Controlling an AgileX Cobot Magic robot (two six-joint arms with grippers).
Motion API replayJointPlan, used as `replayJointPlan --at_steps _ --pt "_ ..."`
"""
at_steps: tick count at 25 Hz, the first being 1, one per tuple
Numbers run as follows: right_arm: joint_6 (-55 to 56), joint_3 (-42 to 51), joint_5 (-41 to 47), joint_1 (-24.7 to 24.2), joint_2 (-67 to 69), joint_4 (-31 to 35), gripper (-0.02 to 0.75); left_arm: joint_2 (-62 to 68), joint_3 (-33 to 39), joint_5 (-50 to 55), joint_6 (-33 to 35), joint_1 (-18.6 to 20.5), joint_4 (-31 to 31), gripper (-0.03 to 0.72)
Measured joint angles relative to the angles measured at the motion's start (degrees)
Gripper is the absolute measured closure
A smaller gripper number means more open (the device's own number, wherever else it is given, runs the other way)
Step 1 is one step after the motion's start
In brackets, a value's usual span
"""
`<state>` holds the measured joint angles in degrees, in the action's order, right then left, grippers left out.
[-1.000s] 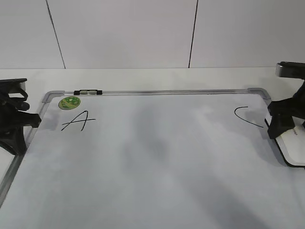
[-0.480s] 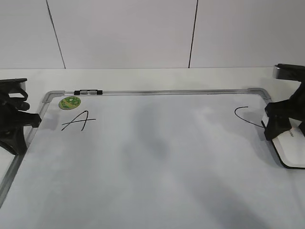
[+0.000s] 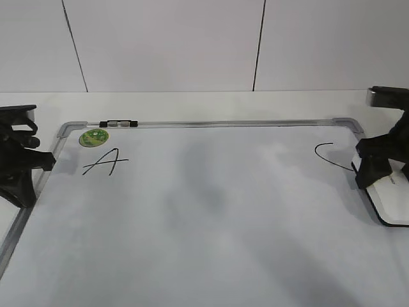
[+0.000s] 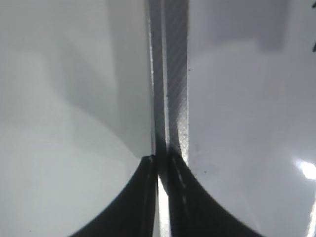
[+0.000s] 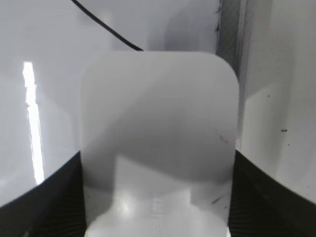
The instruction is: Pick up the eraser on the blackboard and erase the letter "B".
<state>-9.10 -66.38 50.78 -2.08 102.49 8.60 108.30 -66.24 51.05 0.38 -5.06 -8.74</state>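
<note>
My left claw [image 3: 22, 167] sits pressed together at the blackboard's [image 3: 204, 243] left frame. A black "A" [image 3: 105, 161] lies near it. No "B" visible. At the right edge, my right claw [image 3: 377, 167] pinches the white eraser [image 5: 159, 143].

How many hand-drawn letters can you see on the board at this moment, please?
2: an "A" near the green sticker at the board's upper left, and a "C" at the right, beside the right gripper, which may hide part of it.
</note>
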Motion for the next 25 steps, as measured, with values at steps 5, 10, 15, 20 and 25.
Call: replayJointPlan --at_steps 5,10,15,20,25 --pt "0.0 0.0 0.0 0.0 0.0 -0.75 0.192 0.0 0.0 0.0 0.0 0.0 0.0 0.646" --pt "-0.02 0.0 0.0 0.0 0.55 -0.17 0.18 0.0 0.0 -0.11 0.1 0.0 0.0 0.646" --pt "-0.15 0.0 1.04 0.0 2.18 0.44 0.169 0.0 0.0 -0.11 0.1 0.0 -0.03 0.644" --pt "-0.15 -0.23 1.76 0.0 2.18 0.44 0.167 0.0 0.0 -0.11 0.1 0.0 -0.03 0.643" --pt "-0.15 -0.46 2.63 0.0 2.18 0.44 0.166 0.0 0.0 -0.11 0.1 0.0 -0.03 0.642"
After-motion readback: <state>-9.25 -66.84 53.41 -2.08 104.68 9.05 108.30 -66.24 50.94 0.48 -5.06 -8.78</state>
